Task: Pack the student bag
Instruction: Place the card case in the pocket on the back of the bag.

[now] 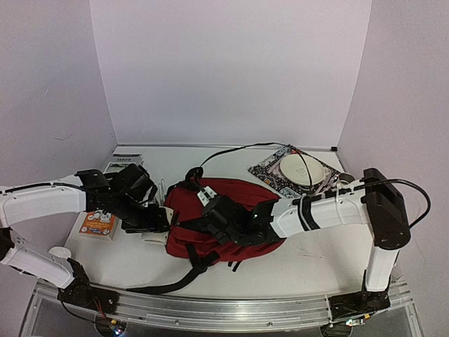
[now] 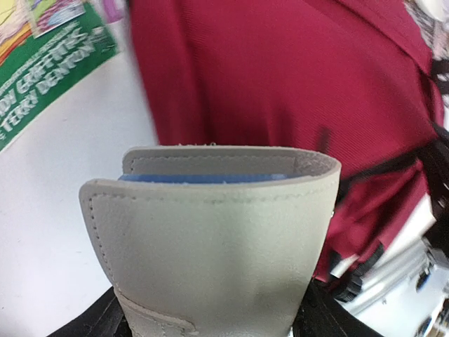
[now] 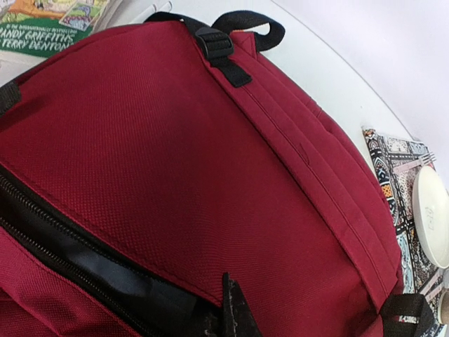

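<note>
1. Left end effector has its fingers closed around a grey folded case. The case has stitched edges and a blue layer inside its fold, and it stands up out of the jaws in the left wrist view.
2. Right end effector is closed tight. Its dark tip shows at the bottom centre of the right wrist view, right at the black zipper of the student bag. I cannot tell whether it pinches fabric or a pull.
3. The student bag lies in the middle of the desk in the top view. It is dark red, with a black strap trailing toward the lower edge of the frame and a black carry handle at its far end.
4. The zipper runs across the lower left of the right wrist view, with a dark band showing between its two rows of teeth.
5. The held case sits just beside the bag's left edge in the top view.
6. An orange-covered book lies on the desk at the left of the frame, beside the left arm.
7. A black-and-white booklet lies at the upper left of the desk.
8. A patterned mat lies at the upper right of the desk and carries a white round disc.
9. A black cable arcs from the bag's far end toward the mat.
</note>
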You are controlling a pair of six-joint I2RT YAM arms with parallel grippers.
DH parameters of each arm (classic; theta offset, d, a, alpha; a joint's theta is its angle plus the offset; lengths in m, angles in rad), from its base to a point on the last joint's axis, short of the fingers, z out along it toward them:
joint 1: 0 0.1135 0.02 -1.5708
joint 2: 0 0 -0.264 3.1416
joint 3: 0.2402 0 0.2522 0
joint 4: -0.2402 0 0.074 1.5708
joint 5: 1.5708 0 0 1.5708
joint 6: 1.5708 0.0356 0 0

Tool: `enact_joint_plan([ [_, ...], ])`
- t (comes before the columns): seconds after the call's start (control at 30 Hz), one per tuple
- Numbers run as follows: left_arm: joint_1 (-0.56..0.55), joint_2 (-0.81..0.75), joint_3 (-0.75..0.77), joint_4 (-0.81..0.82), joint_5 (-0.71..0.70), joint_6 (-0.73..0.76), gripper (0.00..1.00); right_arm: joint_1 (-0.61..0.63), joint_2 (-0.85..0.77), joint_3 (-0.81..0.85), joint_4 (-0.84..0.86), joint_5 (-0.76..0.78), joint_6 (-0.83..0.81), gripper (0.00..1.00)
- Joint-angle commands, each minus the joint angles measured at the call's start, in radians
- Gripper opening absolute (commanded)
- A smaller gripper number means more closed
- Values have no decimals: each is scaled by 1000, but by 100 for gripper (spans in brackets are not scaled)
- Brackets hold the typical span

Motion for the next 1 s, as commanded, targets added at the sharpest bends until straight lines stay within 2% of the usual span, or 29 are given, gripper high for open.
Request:
enact_joint_plan([
  [0.0, -37, -53, 77, 19, 129, 90, 73, -7, 3, 69, 13, -8, 3, 0],
  [0.3, -167, -6, 89, 36, 159, 74, 73, -8, 8, 88, 13, -37, 14, 0],
  [0.6, -176, 101, 99, 44, 162, 96, 74, -8, -14, 88, 22, -74, 26, 0],
  [0.97, -177, 282, 213, 51, 126, 116, 74, -8, -106, -7, 121, -229, 47, 0],
])
